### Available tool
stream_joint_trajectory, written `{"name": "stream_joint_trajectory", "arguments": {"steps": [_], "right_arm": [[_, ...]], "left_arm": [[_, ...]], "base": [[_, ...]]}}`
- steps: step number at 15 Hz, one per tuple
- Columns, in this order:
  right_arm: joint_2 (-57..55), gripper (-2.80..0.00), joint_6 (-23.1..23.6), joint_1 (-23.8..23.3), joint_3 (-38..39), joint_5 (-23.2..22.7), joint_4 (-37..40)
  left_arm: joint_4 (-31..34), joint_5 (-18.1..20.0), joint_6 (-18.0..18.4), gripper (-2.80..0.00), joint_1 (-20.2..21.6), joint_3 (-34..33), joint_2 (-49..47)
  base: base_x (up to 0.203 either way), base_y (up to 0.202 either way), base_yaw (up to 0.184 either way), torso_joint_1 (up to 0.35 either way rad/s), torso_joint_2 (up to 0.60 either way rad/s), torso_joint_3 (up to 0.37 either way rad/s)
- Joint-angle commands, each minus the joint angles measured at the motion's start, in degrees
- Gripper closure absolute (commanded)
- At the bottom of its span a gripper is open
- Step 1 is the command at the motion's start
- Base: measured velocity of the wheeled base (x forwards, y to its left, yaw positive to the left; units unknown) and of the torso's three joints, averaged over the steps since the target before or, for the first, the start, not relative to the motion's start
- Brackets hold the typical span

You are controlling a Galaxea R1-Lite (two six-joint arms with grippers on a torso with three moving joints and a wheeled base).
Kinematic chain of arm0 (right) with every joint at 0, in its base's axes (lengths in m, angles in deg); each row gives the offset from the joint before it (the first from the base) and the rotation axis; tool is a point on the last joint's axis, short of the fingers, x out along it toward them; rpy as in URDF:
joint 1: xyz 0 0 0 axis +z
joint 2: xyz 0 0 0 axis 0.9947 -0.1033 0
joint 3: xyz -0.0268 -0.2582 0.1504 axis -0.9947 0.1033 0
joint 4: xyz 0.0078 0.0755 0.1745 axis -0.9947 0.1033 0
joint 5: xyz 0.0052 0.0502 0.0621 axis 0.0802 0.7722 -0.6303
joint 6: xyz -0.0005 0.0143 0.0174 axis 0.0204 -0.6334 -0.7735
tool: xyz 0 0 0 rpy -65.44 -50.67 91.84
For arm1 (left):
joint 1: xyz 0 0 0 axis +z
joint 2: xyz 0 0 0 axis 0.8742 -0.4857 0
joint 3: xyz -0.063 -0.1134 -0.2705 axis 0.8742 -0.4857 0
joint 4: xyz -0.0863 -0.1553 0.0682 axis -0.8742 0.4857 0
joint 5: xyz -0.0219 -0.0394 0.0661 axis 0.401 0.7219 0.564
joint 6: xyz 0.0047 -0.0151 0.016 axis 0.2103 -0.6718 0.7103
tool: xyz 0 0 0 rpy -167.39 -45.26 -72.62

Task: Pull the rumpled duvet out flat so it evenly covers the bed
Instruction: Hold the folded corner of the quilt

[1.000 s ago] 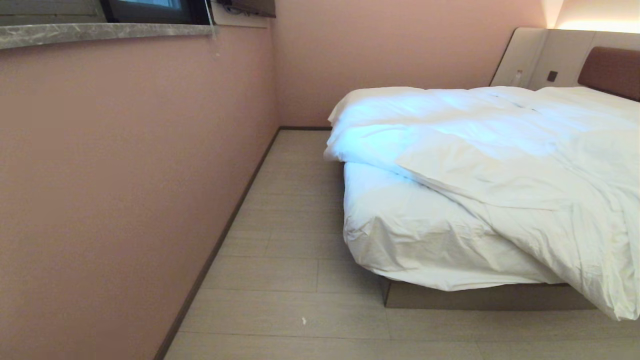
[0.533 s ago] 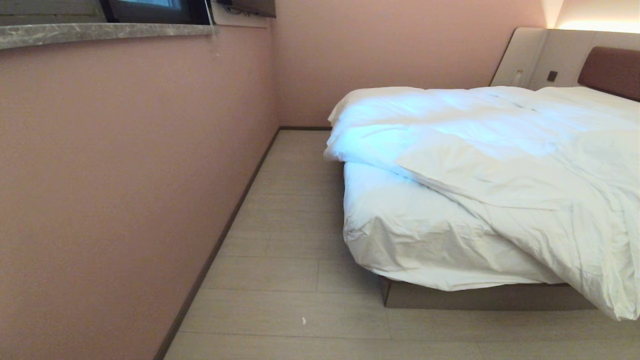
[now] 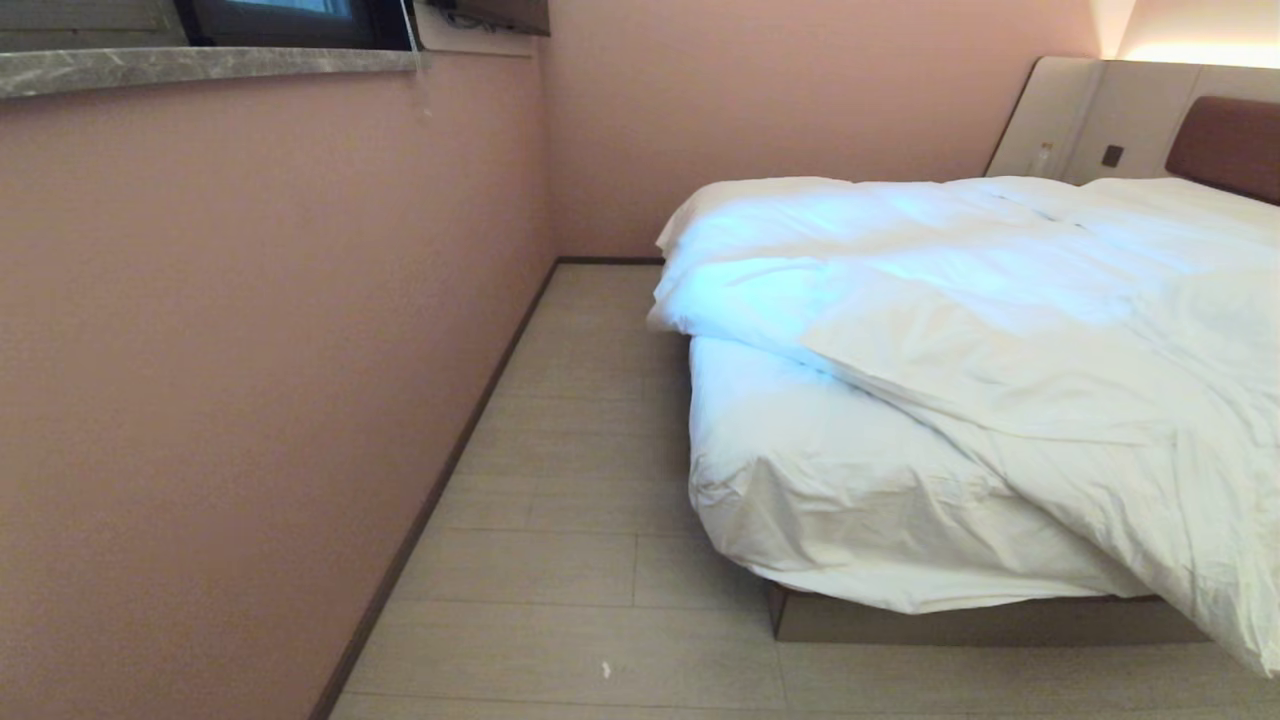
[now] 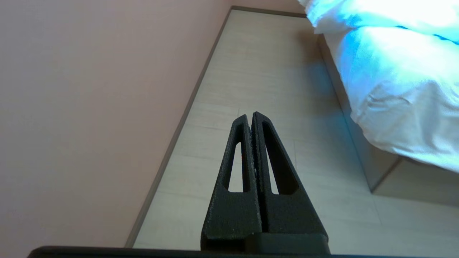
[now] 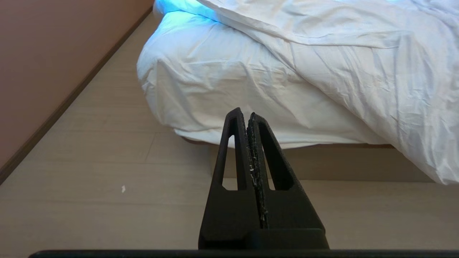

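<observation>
While the duvet (image 3: 1000, 300) lay bunched in folds across the bed (image 3: 960, 620), we saw it pulled back from the near corner at seven o'clock of the mattress, so the fitted sheet (image 3: 830, 500) stood bare there, and one edge spilled off the foot towards four o'clock. We judged the task to be at its opening step: the approach, with nothing yet grasped. Our left gripper (image 4: 252, 118) had its fingers pressed together on nothing, pointing along the floor (image 3: 580, 480) beside the pink wall (image 3: 250, 350), well apart from the bedding. Our right gripper (image 5: 245, 116) was likewise closed and empty, aimed at the bare mattress corner, near it but not touching. Next, we reckoned, we would need to come closer, part the fingers and take the folded duvet edge to draw it towards that uncovered corner. We saw no containers anywhere; only the headboard (image 3: 1225, 145) showed at two o'clock.
</observation>
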Motion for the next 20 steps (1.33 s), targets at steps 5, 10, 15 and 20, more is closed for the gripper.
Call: {"name": "stream_joint_trajectory", "arguments": {"steps": [5, 10, 15, 20], "right_arm": [[0.0, 0.0, -0.05, 0.0, 0.0, -0.02, -0.06], [0.0, 0.0, 0.04, 0.0, 0.0, -0.02, -0.06], [0.0, 0.0, -0.05, 0.0, 0.0, -0.02, -0.06], [0.0, 0.0, 0.04, 0.0, 0.0, -0.02, -0.06]], "left_arm": [[0.0, -0.08, -0.06, 0.0, 0.0, 0.0, 0.0], [-0.09, -0.08, -0.14, 0.0, 0.0, 0.0, 0.0], [-0.09, -0.08, -0.23, 0.0, 0.0, 0.0, 0.0], [0.0, -0.08, -0.5, 0.0, 0.0, 0.0, 0.0]], "base": [[0.195, 0.0, 0.0, 0.002, 0.0, 0.004], [0.198, 0.0, 0.0, 0.002, 0.0, 0.001], [0.197, 0.0, 0.0, 0.007, 0.0, 0.003], [0.064, 0.0, 0.001, 0.003, 0.0, 0.0]]}}
